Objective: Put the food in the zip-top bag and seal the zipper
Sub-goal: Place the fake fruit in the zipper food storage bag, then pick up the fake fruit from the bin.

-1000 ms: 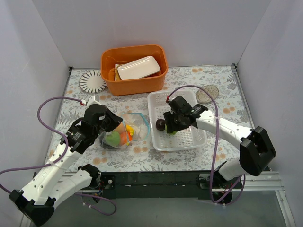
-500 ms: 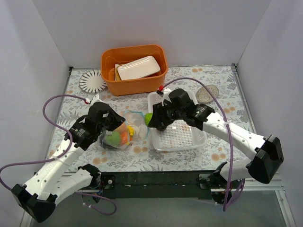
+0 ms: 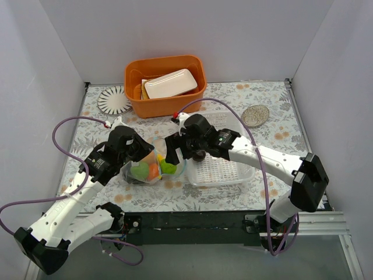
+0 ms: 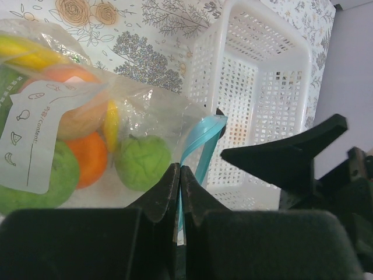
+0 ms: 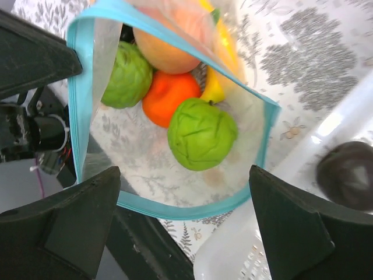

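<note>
The clear zip-top bag (image 3: 145, 170) lies on the floral table, mouth open toward the right. My left gripper (image 4: 179, 170) is shut on its teal zipper (image 4: 201, 140) and holds the mouth up; it also shows in the top view (image 3: 145, 156). In the bag are an orange (image 5: 169, 96), two green limes (image 5: 201, 133), a peach (image 5: 169, 44) and a banana (image 5: 218, 67). My right gripper (image 5: 184, 172) hangs open and empty right over the bag's mouth (image 3: 172, 154). A dark plum (image 5: 348, 173) lies in the white basket (image 3: 233, 178).
An orange bin (image 3: 166, 106) holding a white dish (image 3: 170, 83) stands at the back. A patterned plate (image 3: 113, 99) lies at the back left and a small round dish (image 3: 255, 115) at the back right. The basket is right next to the bag's mouth.
My right gripper carried a green lime left from the basket to the bag's mouth and opened; the lime now lies in the bag. The left gripper has kept its hold.
</note>
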Controlling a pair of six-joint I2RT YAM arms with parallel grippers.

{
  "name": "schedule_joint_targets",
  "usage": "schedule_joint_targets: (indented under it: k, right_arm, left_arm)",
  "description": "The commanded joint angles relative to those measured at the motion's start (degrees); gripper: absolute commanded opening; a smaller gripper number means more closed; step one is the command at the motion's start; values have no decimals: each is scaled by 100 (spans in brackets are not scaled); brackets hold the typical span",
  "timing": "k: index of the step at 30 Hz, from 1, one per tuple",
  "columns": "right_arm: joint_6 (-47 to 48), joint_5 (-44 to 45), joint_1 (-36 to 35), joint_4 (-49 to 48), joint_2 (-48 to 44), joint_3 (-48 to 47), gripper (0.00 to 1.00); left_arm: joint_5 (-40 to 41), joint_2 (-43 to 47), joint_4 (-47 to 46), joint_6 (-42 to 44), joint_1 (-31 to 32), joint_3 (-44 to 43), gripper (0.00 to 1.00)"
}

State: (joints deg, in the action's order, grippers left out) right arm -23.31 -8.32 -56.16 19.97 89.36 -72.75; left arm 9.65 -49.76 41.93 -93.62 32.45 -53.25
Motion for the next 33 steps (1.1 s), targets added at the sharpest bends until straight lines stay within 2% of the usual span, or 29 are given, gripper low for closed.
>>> schedule_joint_targets:
  k: [1, 6, 9, 13, 17, 33]
  right_arm:
    - [160, 1293, 52, -20, -691, -64, 98]
    - [-85, 1991, 595, 244, -1184, 322, 98]
    - [-323, 1773, 1157, 499, -1097, 542, 98]
    - [-262, 1211, 1555, 631, -605, 666, 98]
    - [124, 885, 1661, 596, 1, 604, 98]
    - [204, 375, 1670, 297, 855, 525, 96]
  left_arm:
    - [72, 107, 43, 81, 16, -185, 0]
    - [28, 98, -1, 64, 16, -115, 0]
    - [37, 107, -1, 72, 16, -115, 0]
    - [11, 80, -18, 64, 16, -124, 0]
    - [11, 89, 43, 81, 16, -133, 0]
    - [186, 186, 263, 20, 16, -159, 0]
